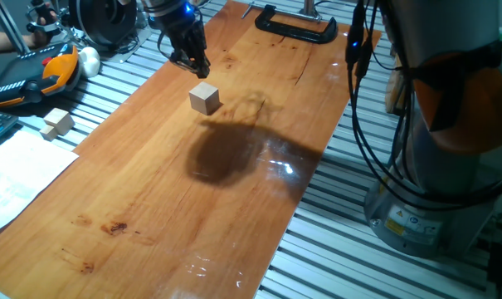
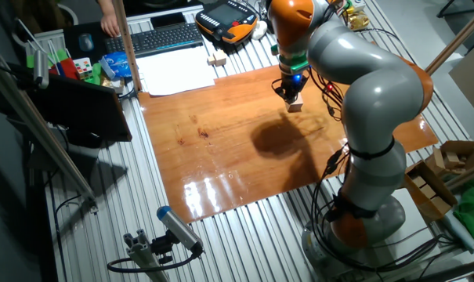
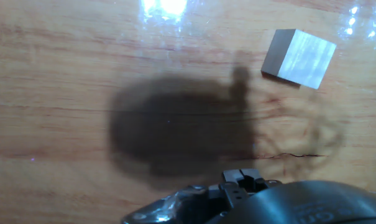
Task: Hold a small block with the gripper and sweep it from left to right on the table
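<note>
The small block (image 1: 205, 98), a pale tan wooden cube, rests on the table (image 1: 168, 216), an orange-brown wooden board. It also shows in the hand view (image 3: 298, 58) at the upper right and in the other fixed view (image 2: 294, 106). My gripper (image 1: 192, 63) hangs well above the board, in front of the block, not touching it. In the hand view its fingertips (image 3: 240, 177) sit together at the bottom edge, holding nothing. The arm's dark shadow (image 1: 221, 154) lies on the board in front of the block.
A black C-clamp (image 1: 296, 25) grips the board's far end. A stepped wooden piece (image 1: 57, 123), an orange-black pendant (image 1: 35, 75) and paper sheets (image 1: 18, 178) lie on the slats to the left. The robot base (image 1: 433, 166) and cables stand on the right.
</note>
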Tool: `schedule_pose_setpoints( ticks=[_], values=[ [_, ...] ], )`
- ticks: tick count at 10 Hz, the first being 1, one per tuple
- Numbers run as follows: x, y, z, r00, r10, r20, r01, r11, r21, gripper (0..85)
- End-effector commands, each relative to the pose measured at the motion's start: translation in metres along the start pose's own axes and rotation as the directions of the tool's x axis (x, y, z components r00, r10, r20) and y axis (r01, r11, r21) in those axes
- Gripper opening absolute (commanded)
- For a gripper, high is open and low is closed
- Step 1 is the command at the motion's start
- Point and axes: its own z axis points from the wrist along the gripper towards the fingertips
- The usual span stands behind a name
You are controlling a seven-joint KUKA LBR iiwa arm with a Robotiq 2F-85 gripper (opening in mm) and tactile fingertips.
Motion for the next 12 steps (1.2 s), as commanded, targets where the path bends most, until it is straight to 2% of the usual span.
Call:
schedule_pose_setpoints(
  ticks=[1,4,5,6,7,8,9,10,12],
  values=[
    [0.0,-0.0001,-0.0001,1.0,-0.001,-0.001,0.001,1.0,0.0,1.3],
    [0.0,-0.0001,-0.0001,1.0,-0.019,0.0,0.019,1.0,-0.005,1.0],
    [0.0,-0.0001,-0.0001,1.0,-0.028,0.01,0.028,1.0,-0.009,1.0],
    [0.0,-0.0001,-0.0001,0.999,0.011,0.043,-0.01,1.0,-0.029,0.7],
    [0.0,-0.0001,-0.0001,0.99,0.051,0.132,-0.04,0.995,-0.088,0.7],
    [0.0,-0.0001,-0.0001,0.989,0.084,0.123,-0.071,0.992,-0.107,0.7],
    [0.0,-0.0001,-0.0001,0.987,0.125,0.099,-0.113,0.986,-0.12,0.7],
    [0.0,-0.0001,-0.0001,0.981,0.167,0.1,-0.154,0.98,-0.124,0.7],
    [0.0,-0.0001,-0.0001,0.967,0.233,0.107,-0.221,0.969,-0.106,0.7]
  ],
)
